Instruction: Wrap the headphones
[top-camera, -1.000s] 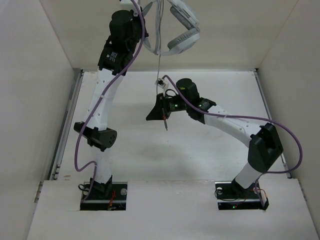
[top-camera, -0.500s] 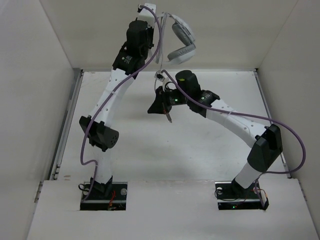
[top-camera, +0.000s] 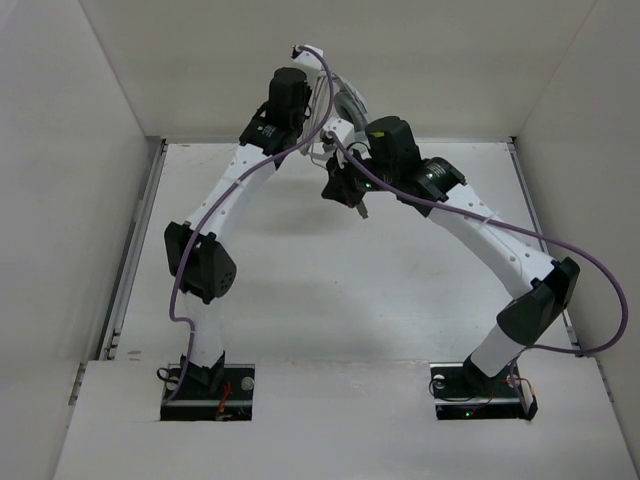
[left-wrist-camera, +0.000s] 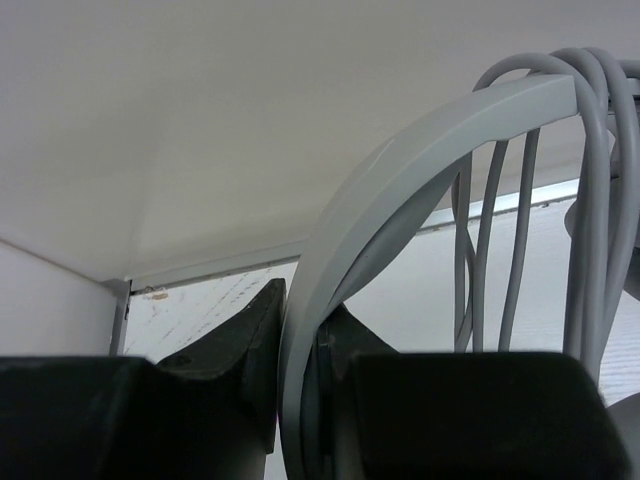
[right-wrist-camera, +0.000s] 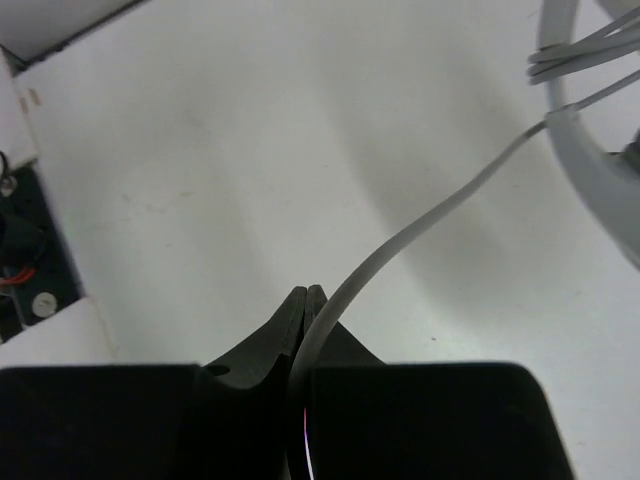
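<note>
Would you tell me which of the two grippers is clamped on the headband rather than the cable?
The left gripper: its jaws pinch the curved grey headband, whereas the right gripper holds only the thin cable.

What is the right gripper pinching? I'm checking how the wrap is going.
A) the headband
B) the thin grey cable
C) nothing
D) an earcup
B: the right wrist view shows the right gripper shut on the thin grey cable, which runs up toward the headband.
</note>
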